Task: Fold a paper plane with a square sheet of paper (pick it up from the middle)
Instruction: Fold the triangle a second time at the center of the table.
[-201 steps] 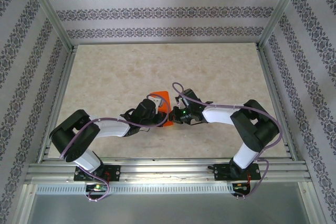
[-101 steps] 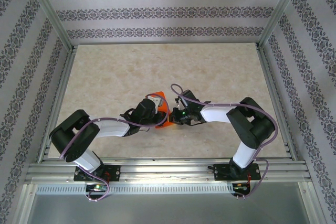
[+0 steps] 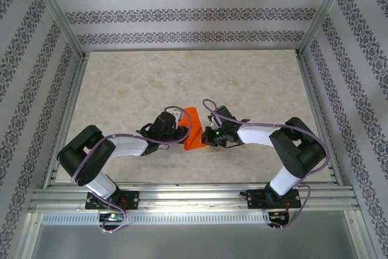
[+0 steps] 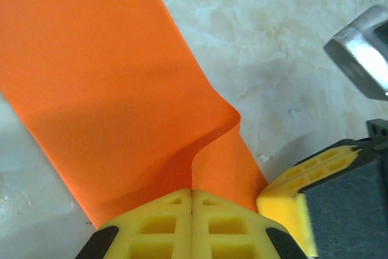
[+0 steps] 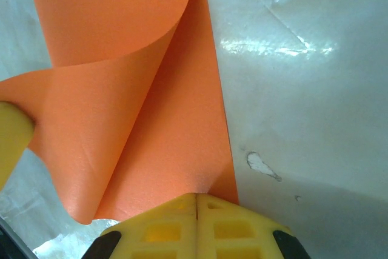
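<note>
The left pincer (image 4: 192, 193) is closed on one edge of the square sheet of paper (image 4: 109, 89) — the orange sheet curls up just ahead of its pads. The right pincer (image 5: 197, 198) is closed on the same sheet, beside the left one. Under both pincers lies a pale marbled table (image 3: 254, 83). Beyond them stand walls with patterned wallpaper (image 3: 182, 13), and behind them — an aluminium rail (image 3: 194, 197).

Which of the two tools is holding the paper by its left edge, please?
The left tool, shut on the left edge of the paper as seen from above; the right tool pinches the opposite, right edge.
</note>
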Motion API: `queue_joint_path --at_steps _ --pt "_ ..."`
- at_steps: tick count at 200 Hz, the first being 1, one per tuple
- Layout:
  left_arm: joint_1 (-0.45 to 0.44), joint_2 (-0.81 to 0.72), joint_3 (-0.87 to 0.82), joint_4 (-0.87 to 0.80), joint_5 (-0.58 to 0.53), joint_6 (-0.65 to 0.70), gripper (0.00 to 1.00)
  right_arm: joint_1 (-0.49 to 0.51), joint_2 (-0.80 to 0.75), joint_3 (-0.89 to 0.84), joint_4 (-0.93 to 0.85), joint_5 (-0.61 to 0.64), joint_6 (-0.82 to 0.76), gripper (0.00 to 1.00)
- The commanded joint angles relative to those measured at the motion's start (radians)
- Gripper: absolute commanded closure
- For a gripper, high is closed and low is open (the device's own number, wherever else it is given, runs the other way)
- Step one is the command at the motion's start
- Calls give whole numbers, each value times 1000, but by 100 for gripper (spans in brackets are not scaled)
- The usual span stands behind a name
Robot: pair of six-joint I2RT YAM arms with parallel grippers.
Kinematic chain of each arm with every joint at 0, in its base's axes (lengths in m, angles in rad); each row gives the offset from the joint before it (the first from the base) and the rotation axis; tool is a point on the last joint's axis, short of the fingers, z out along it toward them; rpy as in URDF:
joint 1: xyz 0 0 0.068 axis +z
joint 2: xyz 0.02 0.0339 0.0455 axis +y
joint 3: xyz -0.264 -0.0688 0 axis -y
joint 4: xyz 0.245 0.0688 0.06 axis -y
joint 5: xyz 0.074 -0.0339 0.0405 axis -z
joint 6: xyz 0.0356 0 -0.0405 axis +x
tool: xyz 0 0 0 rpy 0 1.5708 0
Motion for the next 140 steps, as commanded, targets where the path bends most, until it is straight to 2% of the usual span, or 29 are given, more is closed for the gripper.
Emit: queue_joint_path --at_steps 1,140 --pt "14 38 5 2 2 47 100 -5 10 3 -78 31 -27 100" --pt "34 48 7 -22 -26 101 100 -7 19 14 -90 16 -31 100"
